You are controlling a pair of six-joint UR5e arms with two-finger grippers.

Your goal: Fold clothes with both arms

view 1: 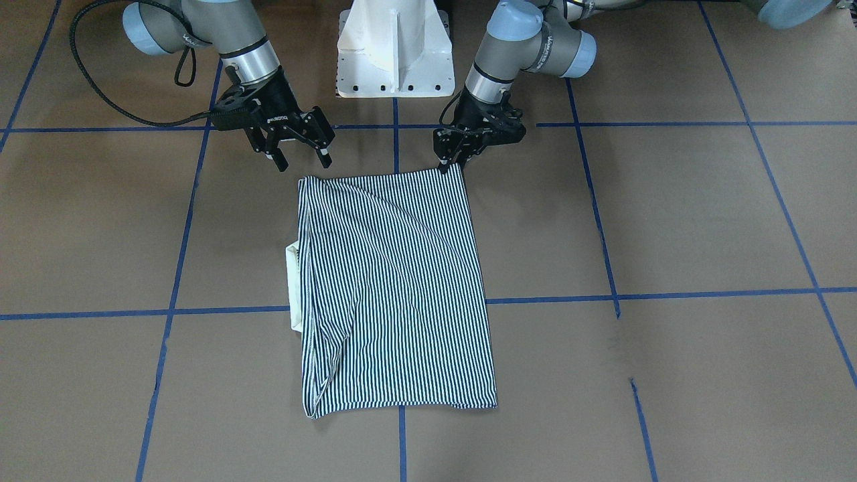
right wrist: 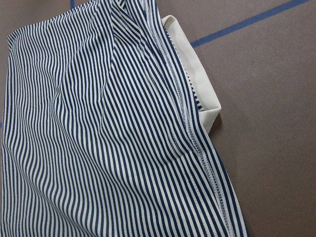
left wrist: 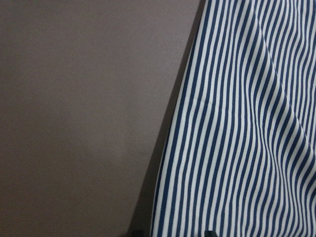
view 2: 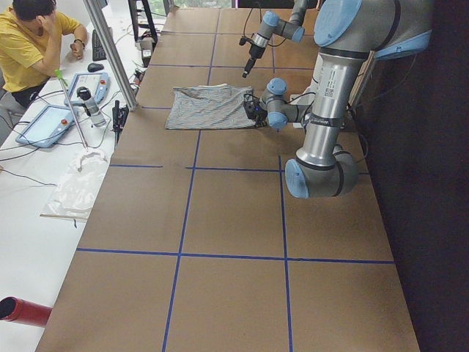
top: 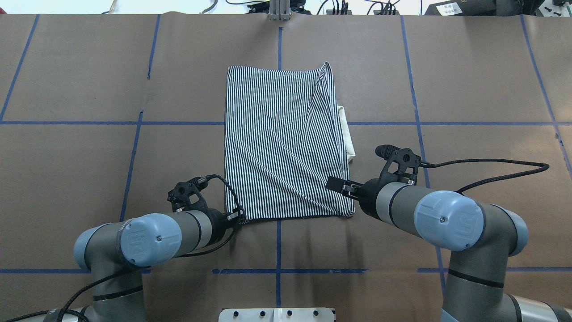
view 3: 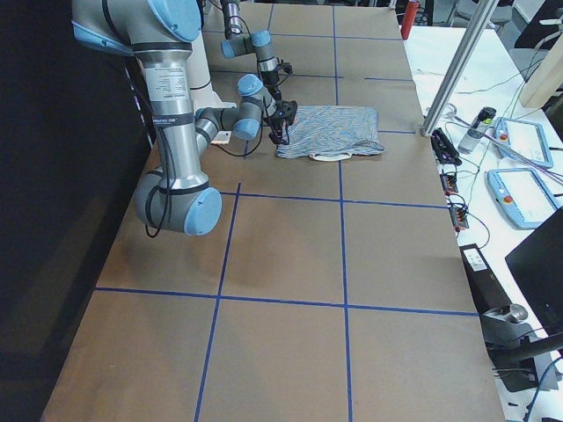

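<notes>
Polo shirt — left end effector closing on a corner, right end effector released; one-sided pull may skew fold.

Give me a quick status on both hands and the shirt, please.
Right hand open, raised by near corner. Left hand down at other near corner, grip unclear. Striped polo shirt folded flat, collar peeking out. Nothing on it.

striped shirt folded flat; left gripper at its corner
</notes>
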